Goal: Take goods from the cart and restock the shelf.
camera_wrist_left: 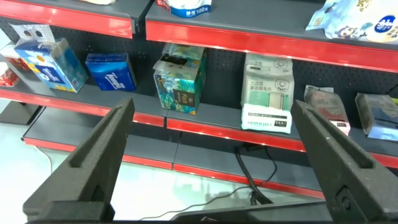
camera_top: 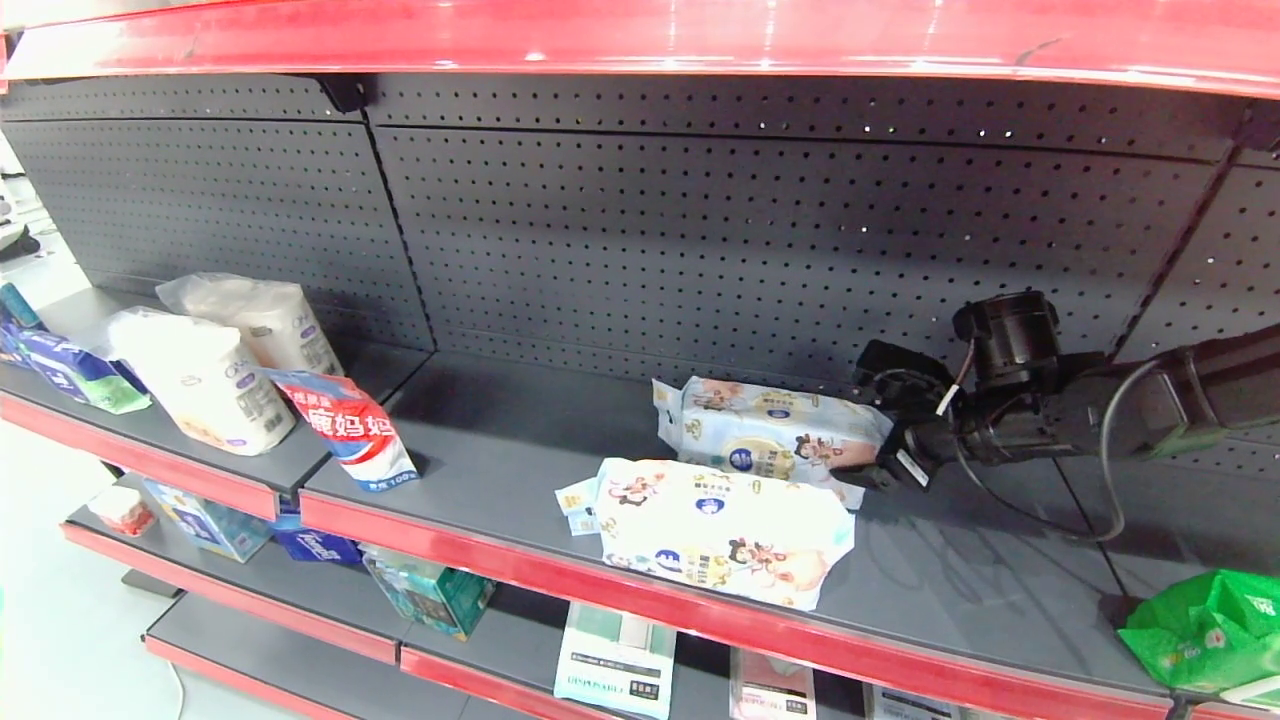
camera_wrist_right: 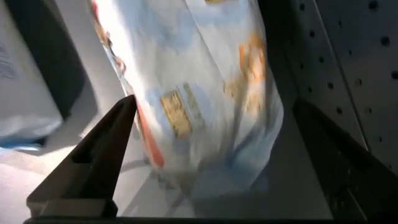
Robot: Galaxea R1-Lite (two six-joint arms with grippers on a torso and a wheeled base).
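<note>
On shelf [camera_top: 500,440], wipes pack [camera_top: 765,428], right hand [camera_top: 878,462] spread around it

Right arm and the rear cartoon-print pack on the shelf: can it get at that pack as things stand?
Probably yes. The right pincer sits at the end of the rear pack, open, with the pack between its fingers in the wrist view. The front pack lies nearer the shelf edge, out of the way.

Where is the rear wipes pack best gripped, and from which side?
Probably its right end, from the right: the rear wipes pack lies lengthwise with that end free, the front wipes pack crowds its near side, and the open right gripper faces that end.
</note>
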